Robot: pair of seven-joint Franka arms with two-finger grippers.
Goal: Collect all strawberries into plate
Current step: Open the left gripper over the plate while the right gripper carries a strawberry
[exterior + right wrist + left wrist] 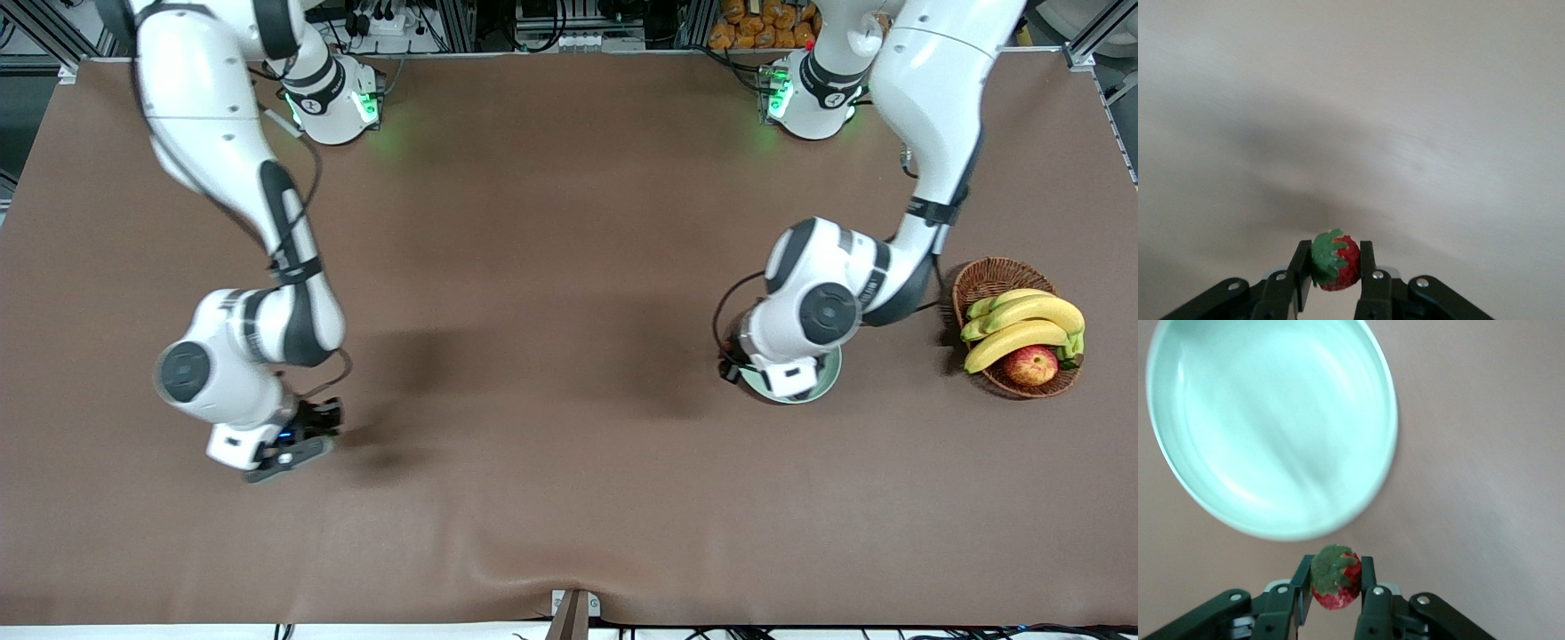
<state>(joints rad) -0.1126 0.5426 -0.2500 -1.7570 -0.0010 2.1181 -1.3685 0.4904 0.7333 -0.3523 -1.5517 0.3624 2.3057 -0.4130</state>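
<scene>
My left gripper [1336,568] is shut on a strawberry [1336,578], red with a green leafy top, and holds it in the air just off the rim of the mint-green plate [1271,427]. The plate's inside shows nothing in it. In the front view the left hand covers most of the plate [833,372]. My right gripper [1334,252] is shut on a second strawberry [1336,261] above bare table, toward the right arm's end [298,444]. A third strawberry is out of view.
A brown wicker basket [982,283] with bananas [1022,322] and a red-yellow apple [1031,365] stands beside the plate at the left arm's end. A brown cloth [551,267] covers the table, with a wrinkle at its near edge.
</scene>
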